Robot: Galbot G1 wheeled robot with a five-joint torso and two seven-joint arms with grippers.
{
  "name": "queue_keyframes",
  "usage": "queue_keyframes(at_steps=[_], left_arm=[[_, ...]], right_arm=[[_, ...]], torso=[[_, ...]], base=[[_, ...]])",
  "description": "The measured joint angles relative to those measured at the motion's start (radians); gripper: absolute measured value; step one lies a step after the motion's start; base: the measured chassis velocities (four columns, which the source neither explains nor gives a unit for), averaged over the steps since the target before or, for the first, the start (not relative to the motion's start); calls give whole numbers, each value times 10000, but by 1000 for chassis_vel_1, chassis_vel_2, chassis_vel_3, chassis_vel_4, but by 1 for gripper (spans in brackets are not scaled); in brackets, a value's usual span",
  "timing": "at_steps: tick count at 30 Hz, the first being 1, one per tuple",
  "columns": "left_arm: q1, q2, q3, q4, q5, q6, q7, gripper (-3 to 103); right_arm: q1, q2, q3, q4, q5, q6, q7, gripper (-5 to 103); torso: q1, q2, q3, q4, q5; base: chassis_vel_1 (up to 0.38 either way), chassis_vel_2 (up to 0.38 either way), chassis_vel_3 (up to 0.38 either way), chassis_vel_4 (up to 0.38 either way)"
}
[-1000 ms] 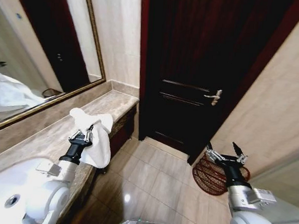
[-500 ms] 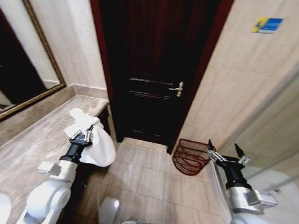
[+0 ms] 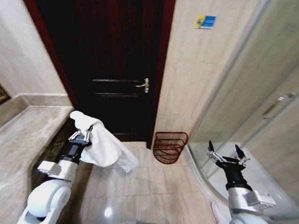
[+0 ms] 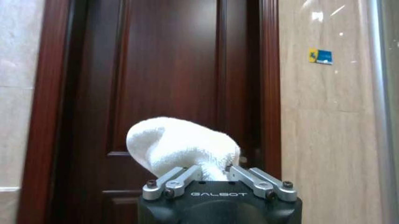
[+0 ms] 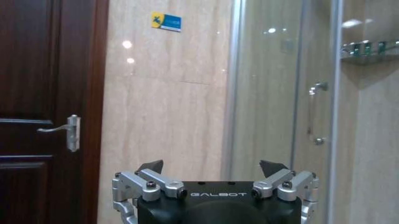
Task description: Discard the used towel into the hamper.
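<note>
The robot had turned right, so the door (image 3: 112,65) now faced it. The hamper (image 3: 169,147) sat on the floor by the door, nearer the middle. The left gripper (image 3: 83,135) still pinched the towel (image 3: 105,147). The right gripper (image 3: 226,155) hung wide open, holding nothing.

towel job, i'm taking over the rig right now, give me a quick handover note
Left hand: shut on the white towel, held up in front of the dark door; the towel's loose end hangs over the tiled floor.
Right hand: open, holding nothing, raised near the glass shower enclosure.
Hamper: on the floor against the tiled wall, between the door and the shower, ahead and between the two arms.
Done: towel is picked up and in the left hand.
Left: bring the towel over the hamper and release it inside; the hamper holds no towel yet.
</note>
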Motion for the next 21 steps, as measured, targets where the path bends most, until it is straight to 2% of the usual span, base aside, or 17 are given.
queue_keyframes(at_steps=[9, 21], left_arm=[[89, -4, -49, 3, -5, -106, -6, 7], [160, -2, -76, -6, -9, -199, -24, 7]], right_arm=[[55, -42, -36, 2, 34, -45, 11, 100], [52, -16, -56, 23, 46, -55, 29, 100]], torso=[[0, 0, 0, 8, -1], [0, 0, 0, 3, 3]], base=[[-9, -12, 5, 3], [-106, -97, 105, 99]])
